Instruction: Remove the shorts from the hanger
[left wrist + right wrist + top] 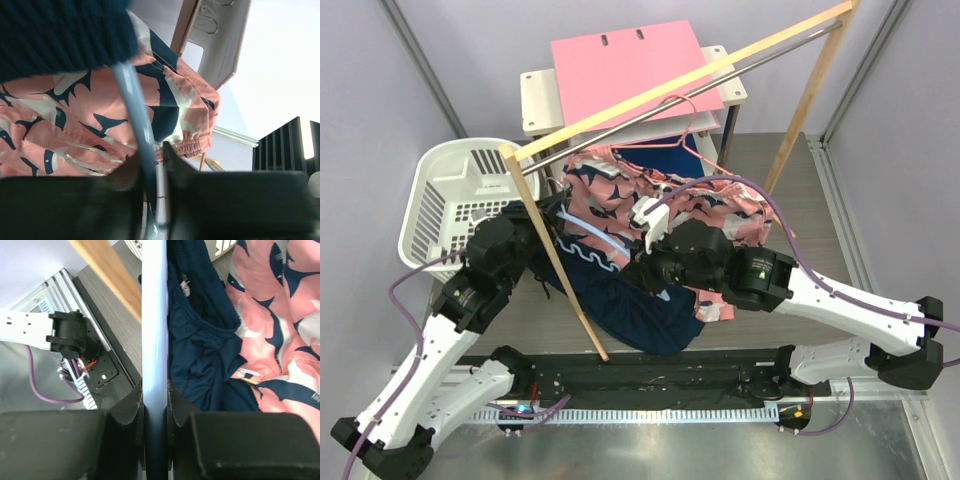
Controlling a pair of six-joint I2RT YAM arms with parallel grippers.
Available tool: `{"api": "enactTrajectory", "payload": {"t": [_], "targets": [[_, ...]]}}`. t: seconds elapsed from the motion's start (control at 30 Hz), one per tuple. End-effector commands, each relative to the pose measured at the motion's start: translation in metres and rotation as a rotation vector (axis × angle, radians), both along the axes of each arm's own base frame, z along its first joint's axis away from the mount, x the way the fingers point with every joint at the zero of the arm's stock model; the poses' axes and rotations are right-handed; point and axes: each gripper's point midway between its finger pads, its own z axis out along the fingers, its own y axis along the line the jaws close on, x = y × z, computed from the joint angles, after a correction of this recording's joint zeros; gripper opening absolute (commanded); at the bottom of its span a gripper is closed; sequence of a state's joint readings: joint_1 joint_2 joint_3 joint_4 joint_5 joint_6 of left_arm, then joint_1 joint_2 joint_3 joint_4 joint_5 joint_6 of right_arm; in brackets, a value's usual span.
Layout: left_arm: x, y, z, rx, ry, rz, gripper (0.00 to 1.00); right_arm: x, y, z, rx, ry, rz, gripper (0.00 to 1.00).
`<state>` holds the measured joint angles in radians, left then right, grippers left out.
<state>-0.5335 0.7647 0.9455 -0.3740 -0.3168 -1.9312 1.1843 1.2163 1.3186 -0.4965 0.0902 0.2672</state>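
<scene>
A light blue hanger (600, 238) carries the dark navy shorts (630, 300), which hang down toward the table's near edge. The salmon pink printed shorts (610, 185) hang from a pink hanger just behind them. My left gripper (152, 150) is shut on the hanger's blue bar (132, 100), under the navy waistband (60, 30) and the pink shorts (75, 115). My right gripper (155, 390) is shut on the same hanger's bar (154, 315), with the navy shorts (200, 355) and pink shorts (280, 315) to its right. In the top view the left gripper sits partly under the cloth and the right one is plainly visible.
A wooden rack stands over the scene, its near leg (555, 260) between my arms and its top bar (690, 80) running diagonally. A thin pink hanger (685, 125) hangs from its metal rod. A white laundry basket (450, 195) is at the left. A pink board (630, 65) lies on a white stand behind.
</scene>
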Motion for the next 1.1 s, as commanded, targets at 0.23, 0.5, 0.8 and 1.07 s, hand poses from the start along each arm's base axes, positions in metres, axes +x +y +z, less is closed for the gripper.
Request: {"api": "enactTrajectory", "payload": {"t": [0.23, 0.5, 0.8, 1.07], "targets": [[-0.067, 0.037, -0.004, 0.258, -0.111, -0.047, 0.6, 0.012, -0.024, 0.047, 0.191, -0.034, -0.14, 0.01], [-0.108, 0.104, -0.014, 0.728, -0.044, 0.043, 0.53, -0.009, -0.03, 0.064, 0.259, -0.022, -0.054, 0.01], [-0.072, 0.108, 0.004, 1.218, 0.106, -0.066, 0.48, -0.031, -0.031, 0.078, 0.322, 0.035, 0.033, 0.01], [-0.063, 0.079, 0.021, 1.284, -0.069, -0.193, 0.66, -0.038, -0.021, 0.082, 0.325, 0.083, 0.077, 0.01]]}}
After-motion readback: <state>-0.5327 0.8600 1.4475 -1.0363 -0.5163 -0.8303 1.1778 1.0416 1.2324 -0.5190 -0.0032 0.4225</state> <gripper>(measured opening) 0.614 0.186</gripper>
